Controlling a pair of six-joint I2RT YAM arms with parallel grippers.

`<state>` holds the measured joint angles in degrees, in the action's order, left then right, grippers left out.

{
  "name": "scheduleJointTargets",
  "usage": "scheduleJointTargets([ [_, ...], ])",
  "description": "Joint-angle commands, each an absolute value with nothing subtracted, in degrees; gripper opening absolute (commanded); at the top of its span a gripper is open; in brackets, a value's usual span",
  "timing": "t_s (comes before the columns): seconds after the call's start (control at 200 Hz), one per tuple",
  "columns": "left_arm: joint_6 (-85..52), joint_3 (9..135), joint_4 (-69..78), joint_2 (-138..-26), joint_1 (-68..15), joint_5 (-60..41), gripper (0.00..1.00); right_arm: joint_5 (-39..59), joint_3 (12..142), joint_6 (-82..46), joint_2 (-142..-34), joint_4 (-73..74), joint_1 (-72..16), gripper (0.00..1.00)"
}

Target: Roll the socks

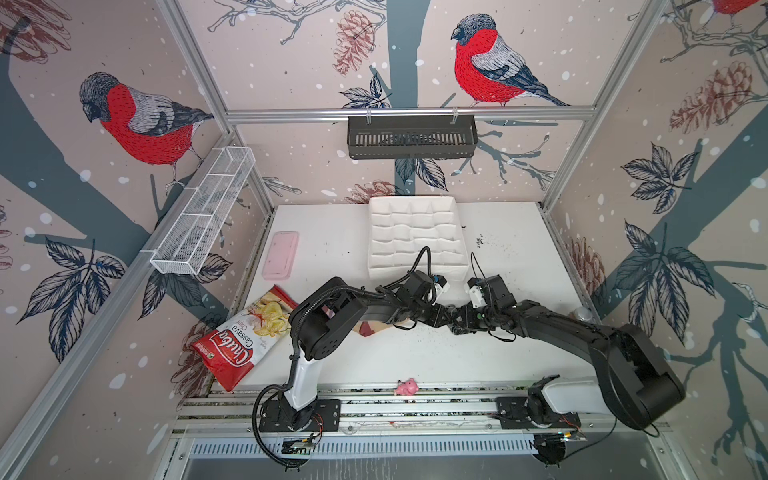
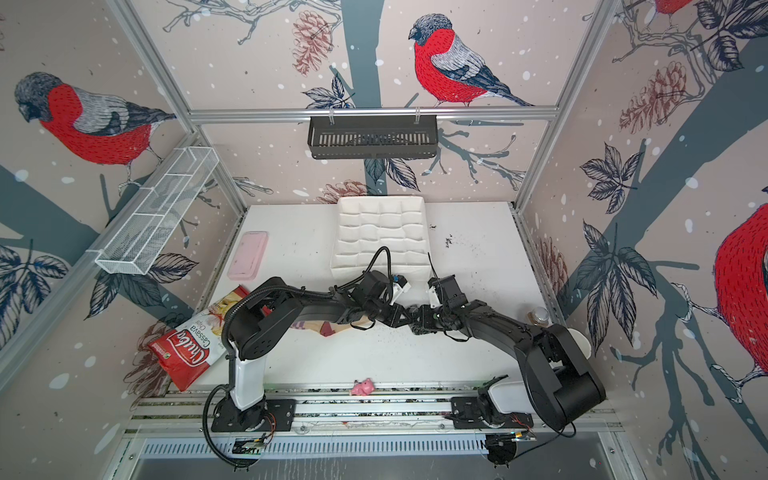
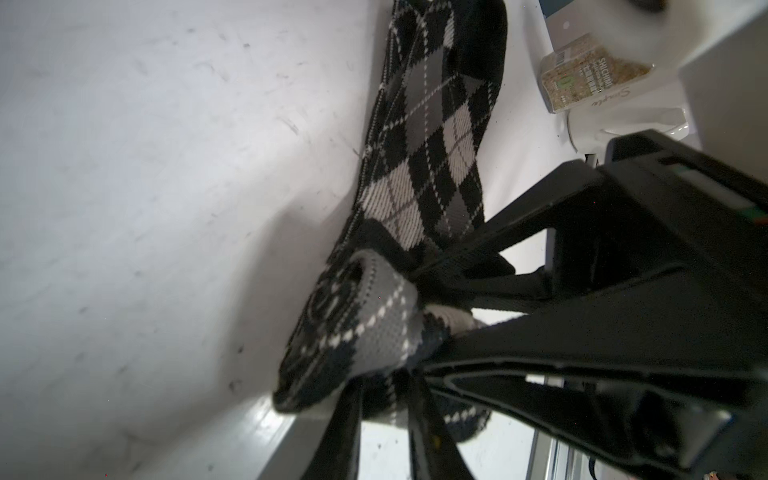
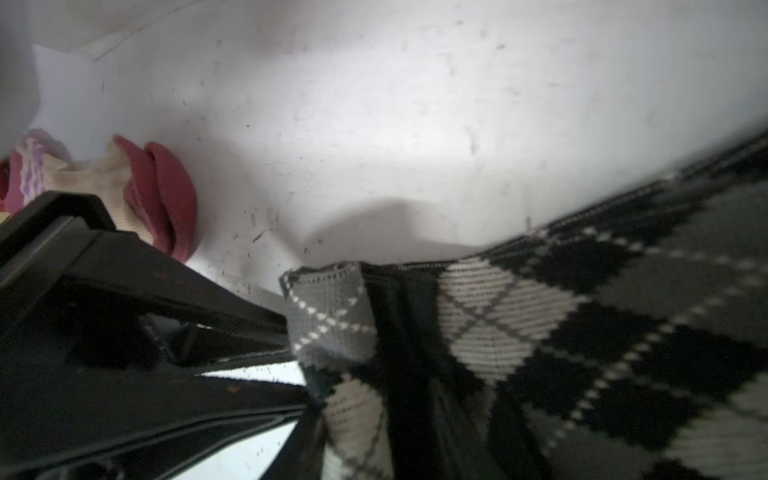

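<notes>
The black-grey-white argyle sock [image 3: 432, 137] lies on the white table, and its near end is wound into a small roll [image 3: 357, 328]. My left gripper [image 3: 386, 436] is part open around that rolled end. My right gripper [image 4: 374, 436] faces it from the other side, its fingers [image 3: 478, 257] spread open around the roll. The same sock fills the right wrist view [image 4: 582, 332]. In both top views the two grippers meet at mid-table [image 1: 453, 320] [image 2: 409, 321] and hide the argyle sock. The tan sock with maroon parts [image 1: 374, 328] [image 2: 328, 326] [image 4: 158, 187] lies loose under my left arm.
A white compartment tray [image 1: 415, 232] stands at the back. A pink case [image 1: 280, 254] and a red-and-white chips bag [image 1: 245, 336] lie on the left. A pink toy [image 1: 406, 386] sits at the front edge, and a jar [image 1: 582, 312] at the right.
</notes>
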<state>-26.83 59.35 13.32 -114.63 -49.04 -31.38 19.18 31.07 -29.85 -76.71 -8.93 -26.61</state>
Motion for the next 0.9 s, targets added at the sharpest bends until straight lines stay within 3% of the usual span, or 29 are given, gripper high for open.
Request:
scheduleJointTargets([
  [0.0,-26.4,59.3,5.2,-115.7,-49.3,-27.6,0.22,18.9,31.8,-29.4,-75.0,-12.0,-26.9,0.42],
  [0.07,-26.4,59.5,4.9,-115.4,-49.3,-27.6,0.22,17.8,32.2,-29.1,-74.1,-12.7,-26.9,0.41],
  [0.22,-26.3,58.7,4.6,-112.9,-49.3,-26.9,0.23,17.8,32.3,-28.4,-74.1,-13.2,-25.7,0.18],
  [0.345,-27.2,56.0,5.9,-110.7,-49.0,-26.7,0.30,19.8,30.9,-28.6,-75.0,-11.5,-24.1,0.07],
  [0.575,-35.5,45.9,23.3,-108.8,-45.9,-33.3,0.40,31.1,24.9,-31.6,-78.8,-2.3,-18.8,0.04],
  [0.896,-40.2,42.9,31.8,-110.0,-44.7,-34.3,0.40,46.2,18.2,-43.0,-80.5,15.4,-17.3,0.03],
])
